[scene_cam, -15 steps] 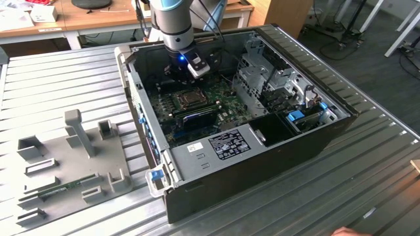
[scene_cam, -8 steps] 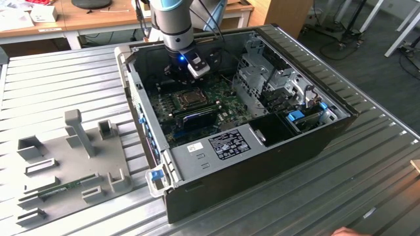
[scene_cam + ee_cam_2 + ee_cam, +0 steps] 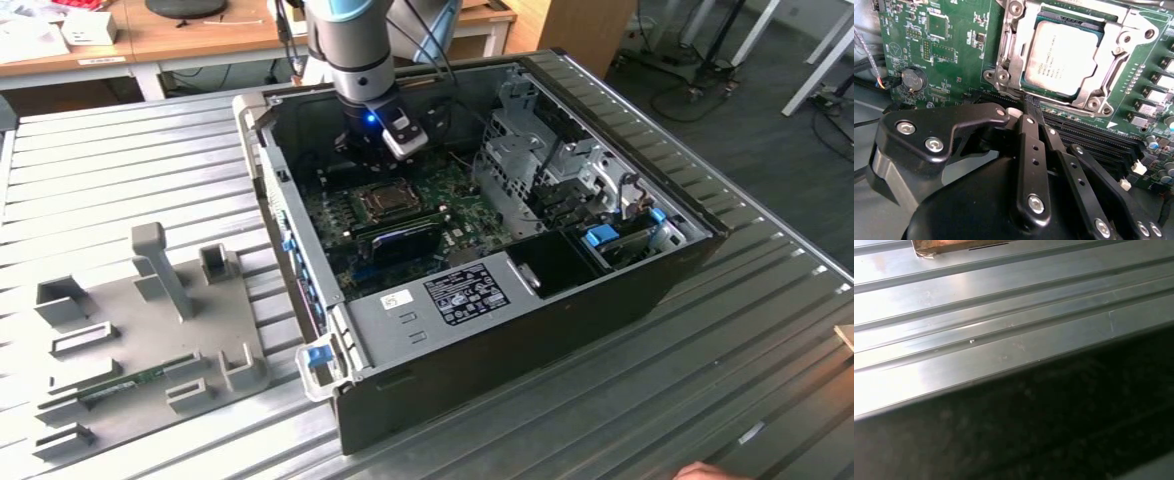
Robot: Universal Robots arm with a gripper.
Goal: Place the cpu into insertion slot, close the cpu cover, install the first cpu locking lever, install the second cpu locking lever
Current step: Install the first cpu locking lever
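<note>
One cpu [image 3: 1061,60] seated in insertion slot [image 3: 1008,60], gripper [image 3: 1026,106] just beside

Ribbed metal table [image 3: 1004,315]; dark surface [image 3: 1054,430] beside it; brown object [image 3: 954,245]

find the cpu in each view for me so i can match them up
exterior view: cpu on the green circuit board inside the computer case.
second wrist view: cpu inside the cpu cover window.
first wrist view: faces the ribbed metal table.
shared landmark: the green circuit board.
</note>
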